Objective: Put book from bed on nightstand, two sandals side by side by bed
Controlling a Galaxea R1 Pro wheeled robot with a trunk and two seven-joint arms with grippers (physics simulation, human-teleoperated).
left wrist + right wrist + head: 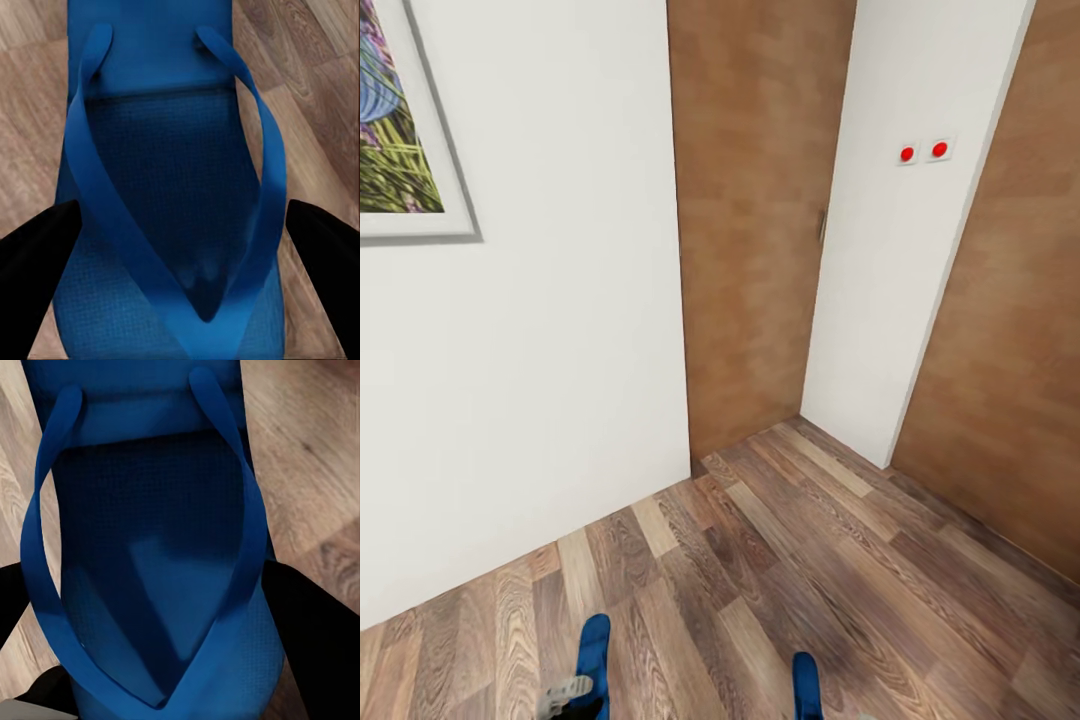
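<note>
The framed picture (395, 120) runs off the head view's left edge. Both sandals (593, 655) (806, 685) are cut by its bottom edge, and whether the jaws clamp them is unclear.

Left end effector (180, 247) is gripping a sandal (169, 187) between both fingers; right end effector (161, 637) is doing the same with the other sandal (150, 532).

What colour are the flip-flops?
Bright blue sandals, straps too; clearest in the left wrist view.

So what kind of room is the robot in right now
Likely a corner of a home room: wood-plank floor, white walls, plain brown doors and a framed picture. No furniture is in view, so which room is unclear.
</note>
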